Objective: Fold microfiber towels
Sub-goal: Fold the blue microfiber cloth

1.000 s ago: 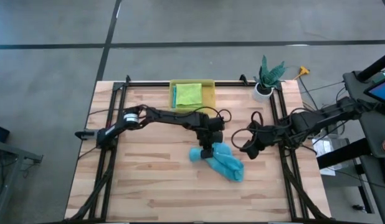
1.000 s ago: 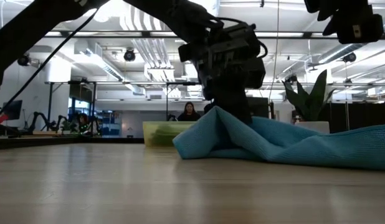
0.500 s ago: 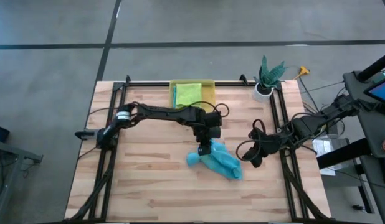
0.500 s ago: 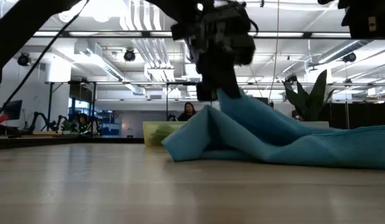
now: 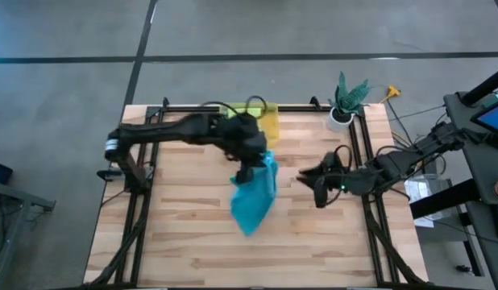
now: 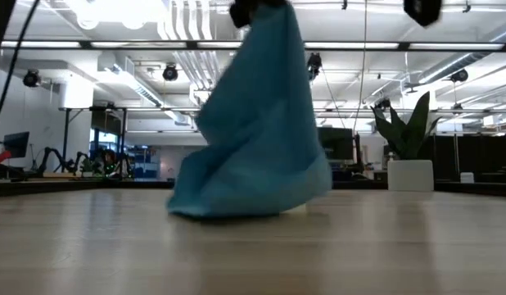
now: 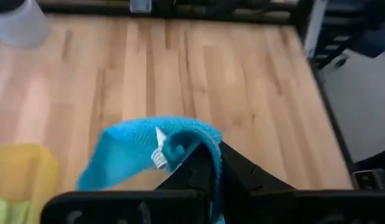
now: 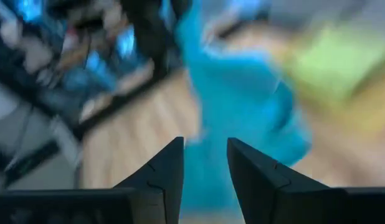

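Note:
A teal microfiber towel (image 5: 254, 193) hangs from my left gripper (image 5: 251, 169), which is shut on it high above the table's middle. In the low view the towel (image 6: 253, 123) drapes down as a wide sheet, and its lower end (image 6: 228, 209) rests bunched on the wood. My right gripper (image 5: 317, 188) hovers open to the towel's right, its fingers (image 8: 164, 171) pointing at the towel (image 8: 242, 106) without touching it. A lime green towel (image 5: 255, 105) shows in the yellow bin (image 5: 269, 125), mostly hidden by my left arm. My left gripper pinches a bunched upper edge of the teal towel (image 7: 180, 144) between its two shut fingers, coming from above. The cloth wraps over the fingertips; how many layers, I cannot tell. The towel hangs below the fingers, with only its lower end on the table.
A potted plant (image 5: 343, 105) stands at the far right corner. The yellow bin sits at the far edge behind the towel. Black frame rails (image 5: 370, 217) run along the table's left and right sides. Bare wood lies near the front edge (image 5: 249, 258).
My left gripper has risen steeply and drifted toward the far left, taking the towel with it. The towel, a low heap stretched toward the right a second ago, is now drawn up into a hanging sheet, with its trailing end dragged left along the table.

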